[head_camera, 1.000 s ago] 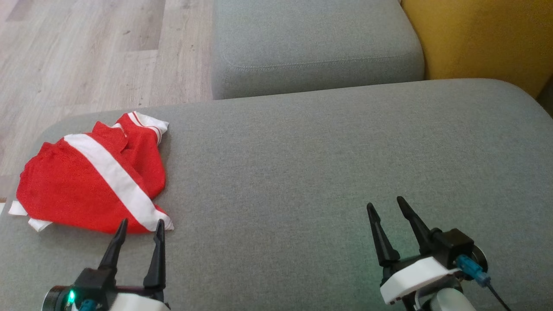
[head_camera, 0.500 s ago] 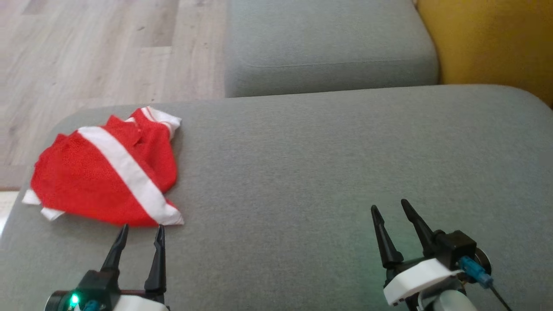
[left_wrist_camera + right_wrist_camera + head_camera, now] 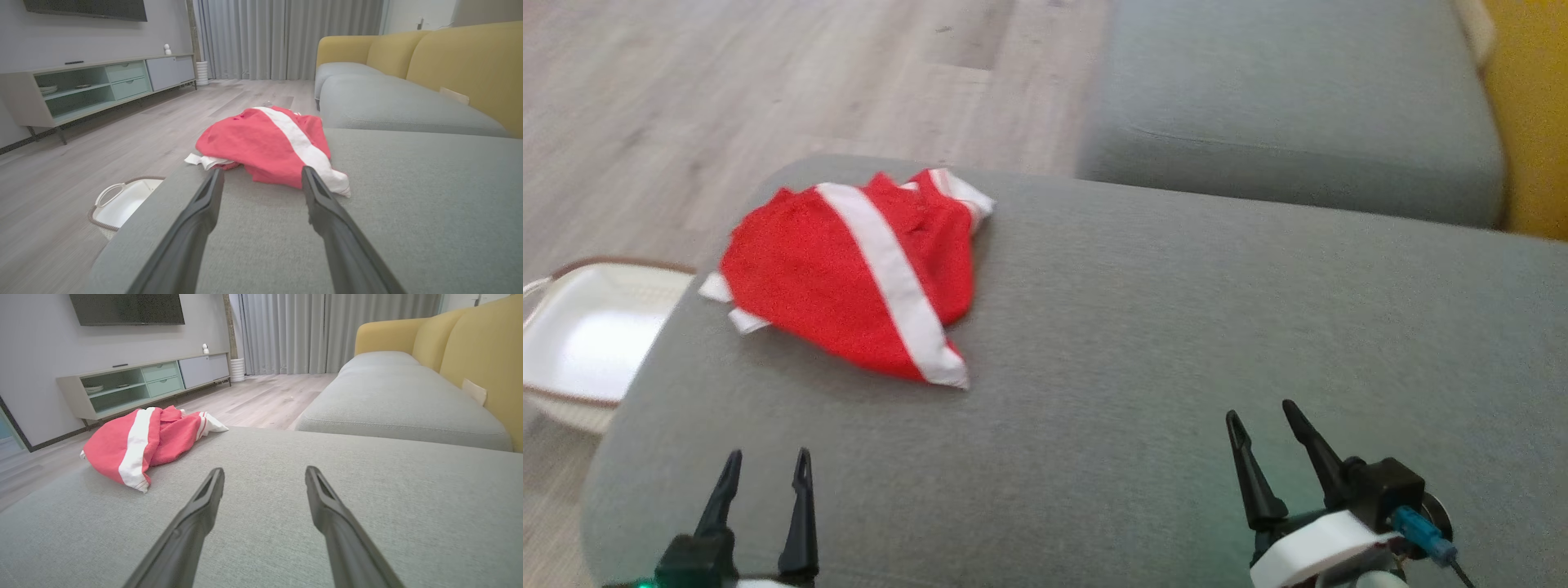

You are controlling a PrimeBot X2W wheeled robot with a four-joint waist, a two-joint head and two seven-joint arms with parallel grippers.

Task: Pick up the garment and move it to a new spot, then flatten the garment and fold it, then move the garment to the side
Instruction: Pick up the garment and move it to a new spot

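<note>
Grey woven fabric covered the broad sofa seat (image 3: 1176,343) that spread before me from the near edge out to the far right. Past its far left corner lay the pale wood-plank floor (image 3: 727,98). On the far side sat a second grey fabric seat cushion (image 3: 1290,106), with the mustard-yellow upholstered backrest (image 3: 1539,122) rising at its right.

On the broad seat, toward its far left corner, the crumpled red garment with a wide white stripe (image 3: 849,278) lay in a loose heap. Its white-trimmed edges poked out at the left and at the far end. It rested wholly on the cushion, and neither of my claws touched it. Down on the floor, just beside the seat's left edge, stood a white oval basket with a brown rim (image 3: 596,327) and a looped handle.

My right claw (image 3: 1260,410) hovered over the near right part of the seat, well apart from the garment, its two long dark fingers spread wide with nothing between them. My left claw (image 3: 768,453) hung at the near left, nearer the garment yet apart from it. Its fingers were likewise wide, holding nothing, and pointed toward the heap's near edge.
</note>
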